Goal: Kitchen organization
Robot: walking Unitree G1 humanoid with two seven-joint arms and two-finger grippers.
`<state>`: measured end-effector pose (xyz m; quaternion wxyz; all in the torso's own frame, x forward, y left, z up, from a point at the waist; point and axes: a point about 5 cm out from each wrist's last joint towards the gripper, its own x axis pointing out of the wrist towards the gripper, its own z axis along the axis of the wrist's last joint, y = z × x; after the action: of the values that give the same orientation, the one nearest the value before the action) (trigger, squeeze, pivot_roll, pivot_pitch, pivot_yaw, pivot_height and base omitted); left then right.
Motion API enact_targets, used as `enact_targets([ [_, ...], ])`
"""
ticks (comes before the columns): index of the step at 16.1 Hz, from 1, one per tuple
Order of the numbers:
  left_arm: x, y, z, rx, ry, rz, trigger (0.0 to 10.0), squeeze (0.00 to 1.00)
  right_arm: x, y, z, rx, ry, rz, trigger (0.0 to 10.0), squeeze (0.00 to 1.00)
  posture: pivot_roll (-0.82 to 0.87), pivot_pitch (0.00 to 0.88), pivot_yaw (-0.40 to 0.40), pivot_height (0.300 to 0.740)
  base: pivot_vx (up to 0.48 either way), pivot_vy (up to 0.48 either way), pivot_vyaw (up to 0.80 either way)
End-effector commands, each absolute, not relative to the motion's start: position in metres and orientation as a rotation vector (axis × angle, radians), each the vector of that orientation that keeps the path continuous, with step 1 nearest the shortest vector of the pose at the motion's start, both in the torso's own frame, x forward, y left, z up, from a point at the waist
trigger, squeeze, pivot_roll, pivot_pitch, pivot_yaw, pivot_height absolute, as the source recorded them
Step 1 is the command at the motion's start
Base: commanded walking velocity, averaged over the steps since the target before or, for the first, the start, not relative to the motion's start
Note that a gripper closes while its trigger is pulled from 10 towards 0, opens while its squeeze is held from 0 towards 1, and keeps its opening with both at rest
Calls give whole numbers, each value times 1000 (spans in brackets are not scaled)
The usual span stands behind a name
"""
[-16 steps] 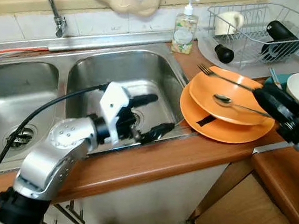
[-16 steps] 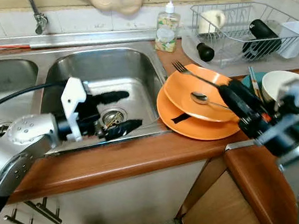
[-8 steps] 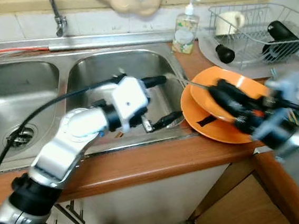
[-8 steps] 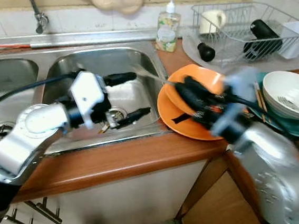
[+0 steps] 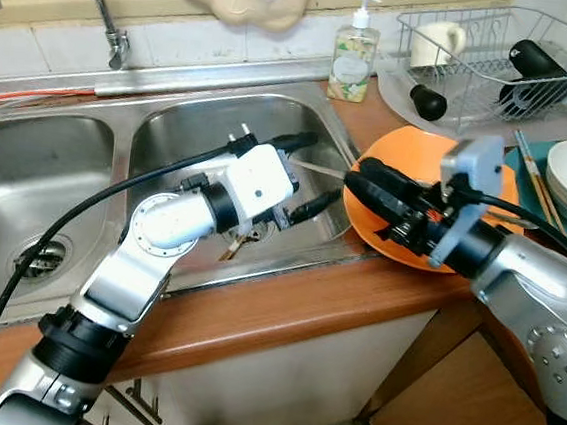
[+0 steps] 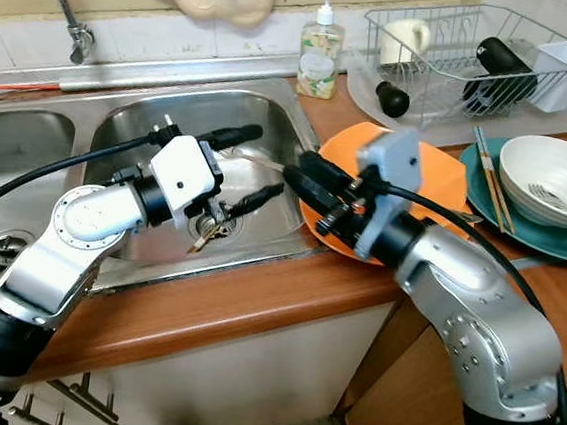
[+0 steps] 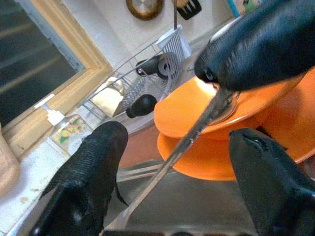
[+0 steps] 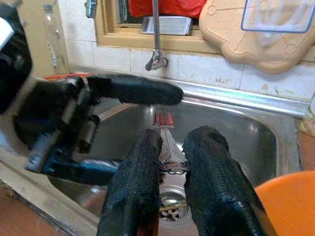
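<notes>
Right gripper point(image 6: 302, 179) grasps a fork point(image 8: 163, 129), tines over the sink point(image 5: 161, 130). Left gripper point(image 5: 302, 174) spread wide around the fork, apart from it.

We've got a silver fork point(image 8: 164, 142) held out level over the right sink basin point(image 5: 202, 124), tines pointing away from the orange plates point(image 5: 409, 164) stacked on the counter edge. Our right gripper point(image 5: 359, 178) pinches its handle, and the tines sit between our left gripper's point(image 5: 302, 174) spread fingers.

Shiny steel sink point(image 5: 171, 131), metal fork point(image 8: 163, 129)
</notes>
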<state>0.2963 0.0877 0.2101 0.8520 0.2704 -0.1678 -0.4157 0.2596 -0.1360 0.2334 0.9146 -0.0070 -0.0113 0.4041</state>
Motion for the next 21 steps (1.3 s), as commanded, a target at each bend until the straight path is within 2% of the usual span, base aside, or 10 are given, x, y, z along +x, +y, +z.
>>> enact_targets([
  [1,301,91,207,629,-337,-852,0,0,261,-134,234,-27,-19,828,0,0,-170,0,73,740,0,0,0],
  [6,309,89,204,721,-360,-844,0,0,261,-128,234,-34,-20,838,0,0,-177,0,81,740,0,0,0],
  [16,310,85,199,750,-369,-872,0,0,260,-127,232,-42,-26,823,0,0,-182,0,83,740,0,0,0],
  [18,309,85,196,776,-367,-885,0,0,261,-126,232,-44,-28,823,431,0,-180,0,80,740,0,0,0],
  [20,309,87,194,789,-361,-887,0,0,261,-126,232,-45,-28,824,1451,0,-179,0,78,740,0,0,0],
  [21,309,87,194,792,-360,-887,0,0,261,-125,232,-46,-28,825,1647,0,-177,0,75,740,0,0,0],
])
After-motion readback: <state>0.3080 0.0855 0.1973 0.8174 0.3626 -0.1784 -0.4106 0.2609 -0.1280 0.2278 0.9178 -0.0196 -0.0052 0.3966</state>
